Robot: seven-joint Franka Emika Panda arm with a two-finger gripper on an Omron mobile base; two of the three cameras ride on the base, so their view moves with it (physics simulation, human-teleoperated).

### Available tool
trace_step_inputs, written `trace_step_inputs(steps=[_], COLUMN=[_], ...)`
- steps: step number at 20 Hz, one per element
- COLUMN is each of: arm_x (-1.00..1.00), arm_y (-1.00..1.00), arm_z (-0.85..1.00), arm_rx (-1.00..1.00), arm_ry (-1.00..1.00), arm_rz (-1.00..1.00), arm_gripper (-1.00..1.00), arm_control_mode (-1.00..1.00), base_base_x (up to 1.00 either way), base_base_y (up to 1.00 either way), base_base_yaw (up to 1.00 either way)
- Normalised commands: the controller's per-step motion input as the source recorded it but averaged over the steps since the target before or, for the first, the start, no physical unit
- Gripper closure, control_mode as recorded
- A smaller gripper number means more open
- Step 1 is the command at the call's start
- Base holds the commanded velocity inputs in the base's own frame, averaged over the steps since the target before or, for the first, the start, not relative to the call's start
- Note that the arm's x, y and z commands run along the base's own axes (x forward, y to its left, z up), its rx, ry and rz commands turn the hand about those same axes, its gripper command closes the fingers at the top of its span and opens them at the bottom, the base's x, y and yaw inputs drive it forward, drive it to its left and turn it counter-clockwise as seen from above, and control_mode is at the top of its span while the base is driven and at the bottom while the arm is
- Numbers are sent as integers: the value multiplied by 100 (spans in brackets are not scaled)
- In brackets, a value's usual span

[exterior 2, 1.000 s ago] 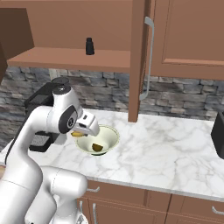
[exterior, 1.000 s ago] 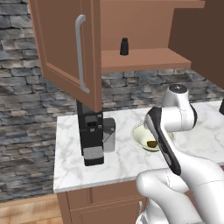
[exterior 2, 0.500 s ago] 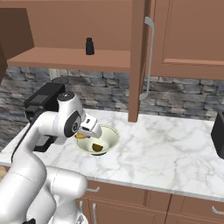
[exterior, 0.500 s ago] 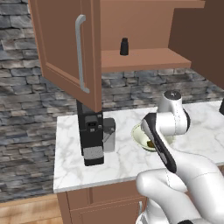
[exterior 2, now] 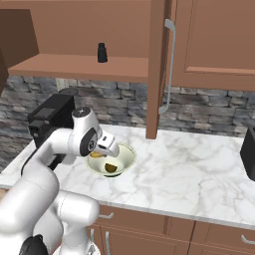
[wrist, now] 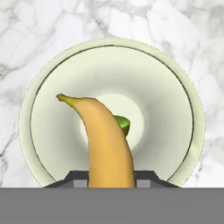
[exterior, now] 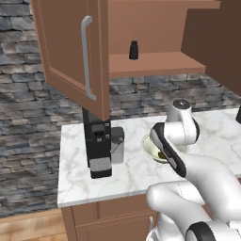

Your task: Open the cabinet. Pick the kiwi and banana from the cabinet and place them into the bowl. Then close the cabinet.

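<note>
The cabinet [exterior 2: 74,67] hangs open, its doors [exterior: 70,52] [exterior 2: 158,69] swung out. On the marble counter below stands the pale cream-green bowl [exterior 2: 130,155] [exterior: 147,145] [wrist: 192,113]. The olive-brown kiwi [exterior 2: 110,168] [wrist: 124,124] lies in the bowl's bottom, half hidden behind the banana in the hand view. My gripper [exterior 2: 102,149] [wrist: 111,179] is shut on the yellow banana [wrist: 107,140] [exterior 2: 96,155] and holds it over the inside of the bowl, stem end pointing away from the hand. In the left base view my arm covers most of the bowl.
A small black bottle [exterior: 134,50] [exterior 2: 102,52] stands on the cabinet shelf. A black coffee machine [exterior: 99,146] sits on the counter left of the bowl. The open right door's handle [exterior 2: 169,64] hangs above the counter to the bowl's right. A stone wall backs the counter.
My hand has swung a little forward and down with the banana, from beside the bowl's near rim to over its inside. The kiwi and the doors have not moved.
</note>
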Motion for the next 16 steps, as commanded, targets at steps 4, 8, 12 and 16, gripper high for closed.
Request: trace_step_inputs(steps=[4, 8, 12, 16], arm_x=[17, 13, 10, 5], arm_y=[-15, -8, -1, 0], arm_z=[-17, -17, -12, -14], arm_rx=[0, 0, 0, 0], arm_ry=[2, 1, 2, 1], arm_rz=[0, -1, -2, -1], arm_gripper=[100, 100, 100, 100], arm_control_mode=[-100, -100, -100, -100], base_base_x=[0, 0, 0, 0], base_base_y=[0, 0, 0, 0], base_base_yaw=[0, 0, 0, 0])
